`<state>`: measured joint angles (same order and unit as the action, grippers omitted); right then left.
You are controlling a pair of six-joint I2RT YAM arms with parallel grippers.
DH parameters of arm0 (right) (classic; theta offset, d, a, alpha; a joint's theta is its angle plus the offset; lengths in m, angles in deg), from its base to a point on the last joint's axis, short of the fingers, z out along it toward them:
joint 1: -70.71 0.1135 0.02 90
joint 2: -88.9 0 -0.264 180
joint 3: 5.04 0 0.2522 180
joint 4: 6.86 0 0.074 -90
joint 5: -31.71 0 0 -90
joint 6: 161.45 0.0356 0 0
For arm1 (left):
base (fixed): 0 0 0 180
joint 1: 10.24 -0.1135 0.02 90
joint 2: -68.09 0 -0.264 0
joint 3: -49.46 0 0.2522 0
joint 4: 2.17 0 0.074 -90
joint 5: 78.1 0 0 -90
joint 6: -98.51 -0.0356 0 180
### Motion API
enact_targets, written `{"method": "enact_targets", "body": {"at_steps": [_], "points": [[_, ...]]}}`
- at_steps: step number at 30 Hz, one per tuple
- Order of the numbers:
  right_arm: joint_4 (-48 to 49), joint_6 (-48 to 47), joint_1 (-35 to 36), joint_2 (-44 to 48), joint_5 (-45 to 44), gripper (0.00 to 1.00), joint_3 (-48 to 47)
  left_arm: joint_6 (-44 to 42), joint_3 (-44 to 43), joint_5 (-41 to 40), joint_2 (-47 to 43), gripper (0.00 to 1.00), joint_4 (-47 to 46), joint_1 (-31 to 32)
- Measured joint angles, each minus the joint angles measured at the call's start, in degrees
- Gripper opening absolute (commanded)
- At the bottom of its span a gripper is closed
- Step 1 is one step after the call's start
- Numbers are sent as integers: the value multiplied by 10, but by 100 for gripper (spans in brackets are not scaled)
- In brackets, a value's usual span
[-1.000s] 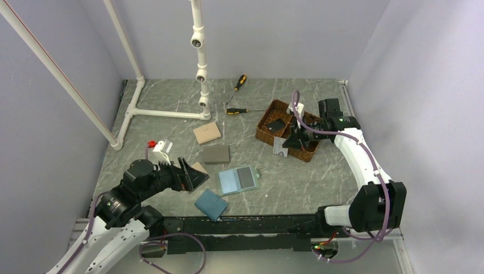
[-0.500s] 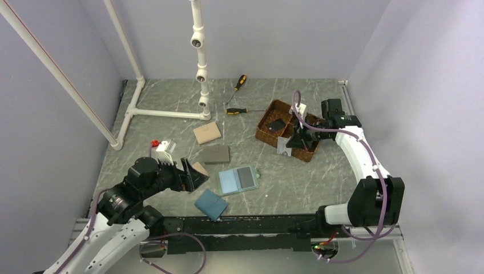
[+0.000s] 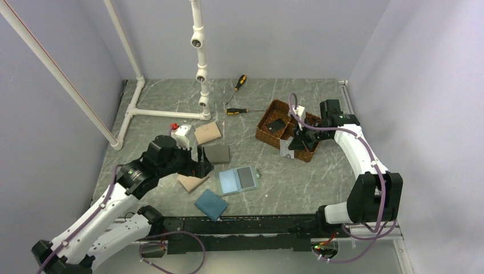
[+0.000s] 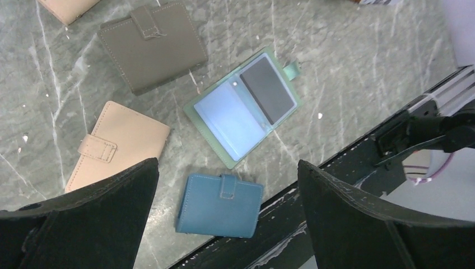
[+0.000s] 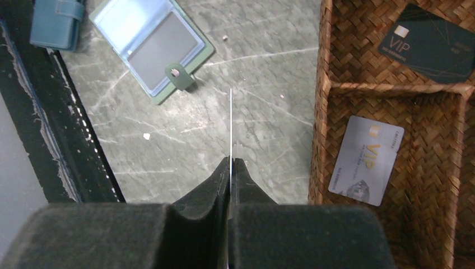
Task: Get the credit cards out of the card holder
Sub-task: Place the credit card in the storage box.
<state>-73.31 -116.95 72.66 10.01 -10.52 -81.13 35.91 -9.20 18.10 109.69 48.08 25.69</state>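
Lettering "VIP" on black card [image 5: 430, 46]

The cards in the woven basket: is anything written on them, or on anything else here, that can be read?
"VIP", on the black card in one compartment of the basket.
"VIP", on the pale card in the neighbouring compartment.
Finer print on both cards: too small to read.
A third card, held edge-on in the right pincer, shows no face.

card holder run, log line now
right pincer: shut on card | left pincer: open | card holder: open | basket: two cards
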Motion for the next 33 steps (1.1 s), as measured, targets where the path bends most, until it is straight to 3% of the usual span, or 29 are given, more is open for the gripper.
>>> {"method": "enact_targets", "body": {"at_steps": [7,24,33], "points": [[-24,-13,0,-31,-55,0,-52,-32,-15,6,66,99,-8,0],[-124,-76,-1,-194,-219,0,-290,-42,-17,45,89,100,-24,-29],[-178,-93,0,-267,-232,5,-308,-42,-17,45,64,99,-30,-31]]}}
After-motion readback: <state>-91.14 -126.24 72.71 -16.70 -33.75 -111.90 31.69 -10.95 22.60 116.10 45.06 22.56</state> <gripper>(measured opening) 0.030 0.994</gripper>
